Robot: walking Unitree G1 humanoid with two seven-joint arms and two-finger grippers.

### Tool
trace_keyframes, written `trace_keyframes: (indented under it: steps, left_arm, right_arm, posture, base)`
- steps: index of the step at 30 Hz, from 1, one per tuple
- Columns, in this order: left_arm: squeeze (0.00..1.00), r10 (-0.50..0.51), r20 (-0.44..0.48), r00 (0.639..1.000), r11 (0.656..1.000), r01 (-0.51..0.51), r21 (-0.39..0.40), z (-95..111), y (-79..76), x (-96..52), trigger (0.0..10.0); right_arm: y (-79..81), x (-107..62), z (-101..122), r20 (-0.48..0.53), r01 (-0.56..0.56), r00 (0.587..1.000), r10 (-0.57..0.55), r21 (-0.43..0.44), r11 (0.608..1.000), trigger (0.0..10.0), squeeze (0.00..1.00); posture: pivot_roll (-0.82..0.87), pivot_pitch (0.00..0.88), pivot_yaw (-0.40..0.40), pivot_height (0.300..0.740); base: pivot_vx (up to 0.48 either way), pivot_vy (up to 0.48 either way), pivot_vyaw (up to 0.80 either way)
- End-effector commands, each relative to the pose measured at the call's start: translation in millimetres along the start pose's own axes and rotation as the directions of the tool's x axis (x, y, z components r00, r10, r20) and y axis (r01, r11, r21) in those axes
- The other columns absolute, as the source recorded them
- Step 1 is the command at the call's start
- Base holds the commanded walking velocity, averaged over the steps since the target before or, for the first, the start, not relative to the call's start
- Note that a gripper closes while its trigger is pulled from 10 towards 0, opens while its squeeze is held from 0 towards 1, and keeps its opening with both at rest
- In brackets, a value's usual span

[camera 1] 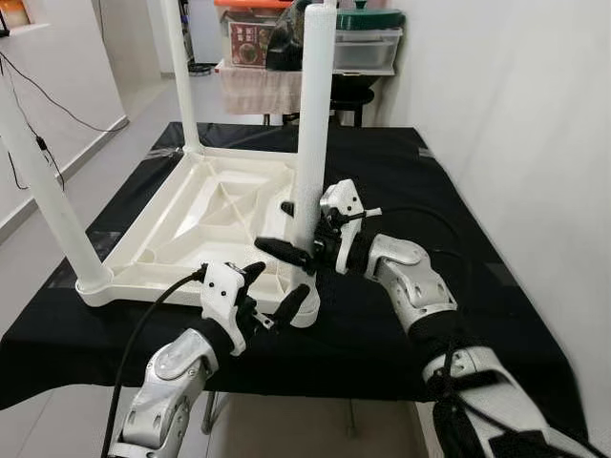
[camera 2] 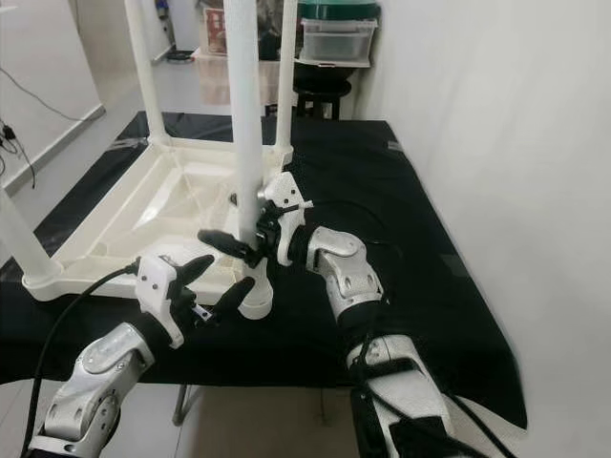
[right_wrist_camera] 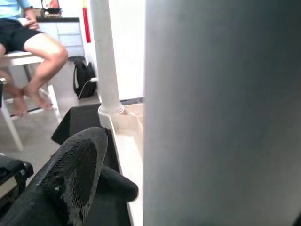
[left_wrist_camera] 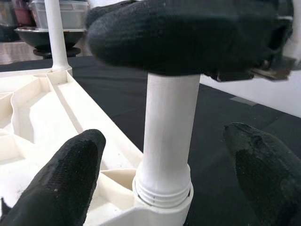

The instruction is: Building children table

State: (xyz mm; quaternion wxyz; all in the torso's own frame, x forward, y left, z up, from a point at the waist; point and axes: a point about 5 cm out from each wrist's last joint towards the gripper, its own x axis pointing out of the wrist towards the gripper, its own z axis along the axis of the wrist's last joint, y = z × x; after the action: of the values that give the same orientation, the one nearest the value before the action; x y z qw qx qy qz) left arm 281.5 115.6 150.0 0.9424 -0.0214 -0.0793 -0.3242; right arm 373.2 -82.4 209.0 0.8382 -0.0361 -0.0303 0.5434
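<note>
A white children's table [camera 1: 191, 229] lies upside down on the black cloth [camera 1: 458, 181]. At its near right corner a white leg [camera 1: 312, 124] stands upright in the socket [left_wrist_camera: 162, 195]. My right gripper [camera 1: 291, 229] is open around this leg a little above its base, one finger [camera 1: 279, 250] in front and one behind. Lower down, my left gripper [camera 1: 275, 289] is open at the socket, its fingers [left_wrist_camera: 66, 174] standing on either side of the leg [left_wrist_camera: 171, 127] without touching. In the right wrist view the leg [right_wrist_camera: 221, 113] looms very close.
Other legs stand at the near left corner [camera 1: 48, 191], the far left [camera 1: 181, 76] and the far right [camera 2: 286, 76]. A white wall [camera 1: 516, 114] runs along the right. Storage boxes [camera 1: 368, 48] stand beyond the table. A seated person [right_wrist_camera: 33, 47] is off to the side.
</note>
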Motion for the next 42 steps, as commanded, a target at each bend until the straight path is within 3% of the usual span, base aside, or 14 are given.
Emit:
trace_keyframes:
  steps: [1,2,4,5,12,19,21,25,36,37,39,40,41,42]
  left_arm:
    - [0.0,0.001,-0.008,1.0,1.0,-0.001,-0.001,-2,0.9,-1.0,10.0]
    - [0.0,0.001,-0.008,1.0,1.0,-0.001,-0.001,-2,0.9,-0.9,10.0]
    - [0.0,0.001,-0.008,1.0,1.0,-0.001,-0.001,-2,0.9,-0.9,10.0]
    - [0.0,0.002,-0.007,1.0,1.0,-0.002,-0.002,-2,0.8,-0.8,10.0]
    - [0.0,0.001,-0.007,1.0,1.0,-0.001,-0.004,-2,0.4,-0.9,10.0]
    - [0.0,0.001,-0.009,1.0,1.0,-0.002,-0.008,-2,0.6,-1.8,10.0]
    - [0.0,0.001,-0.01,1.0,1.0,-0.001,-0.008,-3,1.6,-2.2,10.0]
    - [0.0,-0.003,-0.015,1.0,1.0,0.003,-0.003,-3,1.7,-2.1,10.0]
    - [0.0,0.005,-0.014,1.0,1.0,-0.005,-0.002,-5,2.6,-1.5,10.0]
    - [0.0,0.008,-0.013,1.0,1.0,-0.008,-0.002,-4,2.9,-1.8,10.0]
    - [0.0,0.008,-0.013,1.0,1.0,-0.008,-0.002,-4,2.9,-1.8,10.0]
    - [0.0,0.007,-0.013,1.0,1.0,-0.007,-0.004,-4,3.1,-2.0,10.0]
    - [0.0,0.003,-0.016,1.0,1.0,-0.003,-0.004,-4,3.0,-2.2,10.0]
    - [0.0,0.003,-0.016,1.0,1.0,-0.003,-0.004,-4,3.0,-2.2,10.0]
  right_arm:
    - [0.1,2.1,3,0.01,-0.021,1.0,0.021,-0.003,1.0,10.0,0.0]
    - [-1.9,1.7,4,0.01,-0.024,1.0,0.024,0.009,1.0,7.8,0.0]
    - [-1.9,1.7,4,0.01,-0.024,1.0,0.024,0.009,1.0,7.8,0.0]
    - [-3.5,1.4,5,0.01,-0.032,0.999,0.032,0.019,0.999,0.0,0.0]
    - [-2.8,0.4,1,-0.004,-0.06,0.998,0.06,0.018,0.998,0.0,0.0]
    - [-10.8,-10.5,-12,-0.041,0.173,0.984,-0.173,0.004,0.985,0.0,0.0]
    - [13.0,0.0,-52,-0.072,0.596,0.8,-0.595,0.196,0.778,0.0,0.0]
    - [41.3,12.1,-47,0.002,0.59,0.807,-0.591,0.048,0.806,0.0,0.0]
    - [43.9,21.1,-52,-0.051,0.52,0.854,-0.518,0.034,0.854,0.0,0.0]
    - [43.9,20.0,-52,-0.064,0.543,0.839,-0.54,0.052,0.838,5.1,0.0]
    - [43.9,20.0,-52,-0.064,0.543,0.839,-0.54,0.052,0.838,5.1,0.0]
    - [42.8,18.9,-50,-0.06,0.556,0.831,-0.553,0.087,0.827,10.0,0.53]
    - [44.2,19.3,-47,-0.054,0.54,0.841,-0.538,0.118,0.833,10.0,1.0]
    - [44.2,19.3,-47,-0.054,0.54,0.841,-0.538,0.118,0.833,10.0,1.0]
  posture:
    - [-0.04,0.0,-0.05,0.74]
    - [-0.04,0.0,-0.054,0.74]
    - [-0.04,0.0,-0.054,0.74]
    - [-0.04,0.0,-0.054,0.74]
    - [-0.04,0.0,-0.049,0.74]
    - [-0.05,0.0,-0.059,0.74]
    - [-0.06,0.0,-0.06,0.74]
    - [-0.06,0.0,-0.047,0.74]
    - [-0.05,0.0,-0.06,0.74]
    - [-0.05,0.0,-0.054,0.74]
    - [-0.05,0.0,-0.054,0.74]
    - [-0.05,0.0,-0.054,0.74]
    - [-0.05,0.0,-0.041,0.74]
    - [-0.05,0.0,-0.041,0.74]
  base:
    - [0.0,0.0,0.0]
    - [0.0,0.0,0.0]
    - [0.0,0.0,0.0]
    - [0.0,0.0,0.0]
    - [0.0,0.0,0.0]
    - [0.0,0.0,0.0]
    - [0.0,0.0,0.0]
    - [0.0,0.0,0.0]
    - [0.0,0.0,0.0]
    - [0.0,0.0,0.0]
    - [0.0,0.0,0.0]
    - [0.0,0.0,0.0]
    - [0.0,0.0,0.0]
    - [0.0,0.0,0.0]
